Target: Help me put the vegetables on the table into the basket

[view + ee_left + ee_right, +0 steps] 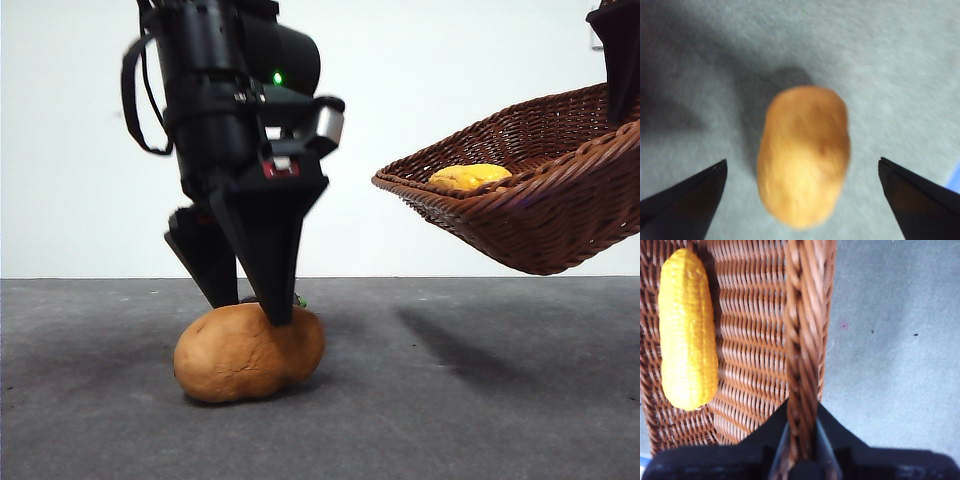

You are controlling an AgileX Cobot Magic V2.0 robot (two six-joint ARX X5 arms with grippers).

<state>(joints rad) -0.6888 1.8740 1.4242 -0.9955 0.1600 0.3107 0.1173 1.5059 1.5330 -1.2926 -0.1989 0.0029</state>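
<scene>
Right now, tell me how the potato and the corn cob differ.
The potato is tan-brown, plump and smooth; the corn cob is yellow, slimmer and bumpy. The potato lies on the table under the open left claw; the corn cob lies in the basket, which the right claw holds by its rim, lifted. Both are elongated vegetables.

— How many vegetables can you count from here?

— Two for certain. One potato (249, 352), lying between and just under the left gripper's (247, 308) two spread jaws. One corn cob (470, 177), in the basket beside the right gripper's (802, 440) grip.

— Baskets?

— One basket (540, 190), its braided rim pinched by that right gripper.

— Anything else?

— A speck of green behind the left gripper's tips; what it is, I can't tell. Two grippers, one table (480, 400).
</scene>
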